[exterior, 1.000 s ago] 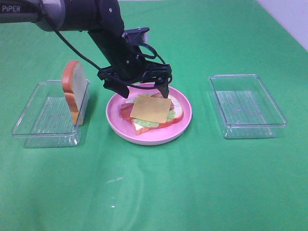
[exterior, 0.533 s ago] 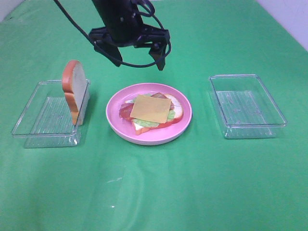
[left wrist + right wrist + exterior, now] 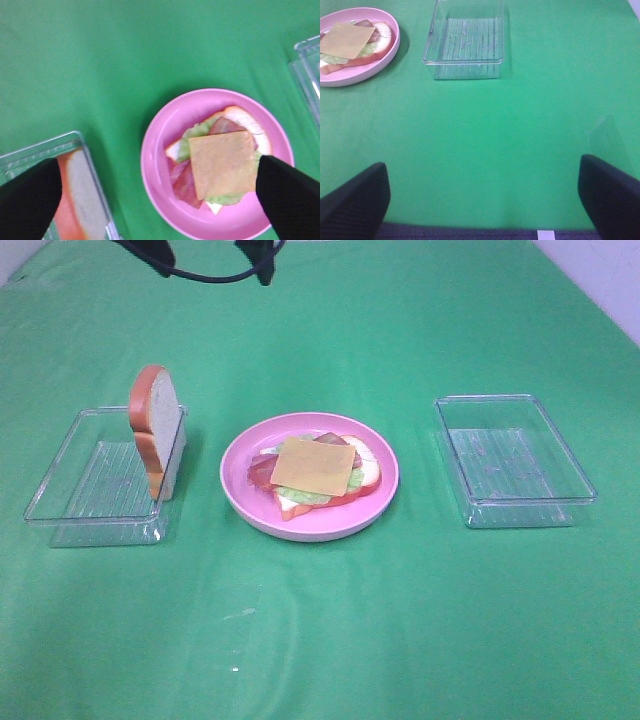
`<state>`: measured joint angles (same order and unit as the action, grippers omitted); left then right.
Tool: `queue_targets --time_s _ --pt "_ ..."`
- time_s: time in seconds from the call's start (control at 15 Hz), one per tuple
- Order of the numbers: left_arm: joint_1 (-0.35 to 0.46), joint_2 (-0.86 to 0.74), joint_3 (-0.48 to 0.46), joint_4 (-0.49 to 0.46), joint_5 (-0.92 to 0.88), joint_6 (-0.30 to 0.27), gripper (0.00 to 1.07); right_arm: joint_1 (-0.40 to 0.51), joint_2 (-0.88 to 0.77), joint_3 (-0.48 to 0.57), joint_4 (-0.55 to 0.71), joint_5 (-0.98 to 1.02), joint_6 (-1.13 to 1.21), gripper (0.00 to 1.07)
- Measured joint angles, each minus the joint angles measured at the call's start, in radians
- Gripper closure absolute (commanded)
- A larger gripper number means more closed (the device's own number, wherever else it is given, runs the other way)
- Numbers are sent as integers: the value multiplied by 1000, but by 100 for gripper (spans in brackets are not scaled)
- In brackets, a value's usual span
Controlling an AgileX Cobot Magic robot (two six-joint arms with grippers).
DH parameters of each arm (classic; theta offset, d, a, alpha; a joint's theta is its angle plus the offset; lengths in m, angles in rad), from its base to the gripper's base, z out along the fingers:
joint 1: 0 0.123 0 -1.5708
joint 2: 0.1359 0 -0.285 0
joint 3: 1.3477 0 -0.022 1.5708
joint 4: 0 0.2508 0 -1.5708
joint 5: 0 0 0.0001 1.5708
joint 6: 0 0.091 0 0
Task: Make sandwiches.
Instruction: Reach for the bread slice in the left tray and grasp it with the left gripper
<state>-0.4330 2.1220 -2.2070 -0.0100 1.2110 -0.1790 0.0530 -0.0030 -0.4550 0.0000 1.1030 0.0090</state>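
The left gripper point(image 3: 210, 262) has pulled up and away from the pink plate point(image 3: 240, 502): a second ago its fingers hung right over the cheese square point(image 3: 313, 466), and now only their tips show at the far edge of the high view, well behind the plate. The fingers are spread wide and hold nothing. The cheese lies flat on top of the stack, so that layer looks released and settled.

On the plate, from the bottom up, sit one bread slice point(image 3: 368, 472), the lettuce leaf point(image 3: 304, 496), the bacon strips point(image 3: 262, 470) and the cheese. The second bread slice point(image 3: 155, 440) stands on edge, leaning against the wall of the left tray point(image 3: 65, 512), which lies just left of the plate. The right tray point(image 3: 512, 460), to the plate's right, holds no food.

The right gripper point(image 3: 482, 200) hovers over bare green desk point(image 3: 330, 630) well to the right of the plate and nearer the front edge, fingers spread and empty.

My reading is that only the top slice is missing, so the next step should be fetching that leaning bread and laying it on the cheese.

No brand, label or writing can be read at this moment
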Motion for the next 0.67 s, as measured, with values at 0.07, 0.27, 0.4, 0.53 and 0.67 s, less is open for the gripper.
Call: queue_targets --time_s 0.07,0.27,0.4,0.53,0.67 --pt "11 -8 19 0 0 0 6 0 0 0 0 0 0 10" --pt "117 -41 129 -48 2 -7 6 0 0 0 0 0 0 10" --pt "156 -42 183 -71 3 -7 6 0 0 0 0 0 0 10" --pt "167 -42 224 -77 5 4 6 0 0 0 0 0 0 10" --pt "168 -36 238 -77 6 12 6 0 0 0 0 0 0 10"
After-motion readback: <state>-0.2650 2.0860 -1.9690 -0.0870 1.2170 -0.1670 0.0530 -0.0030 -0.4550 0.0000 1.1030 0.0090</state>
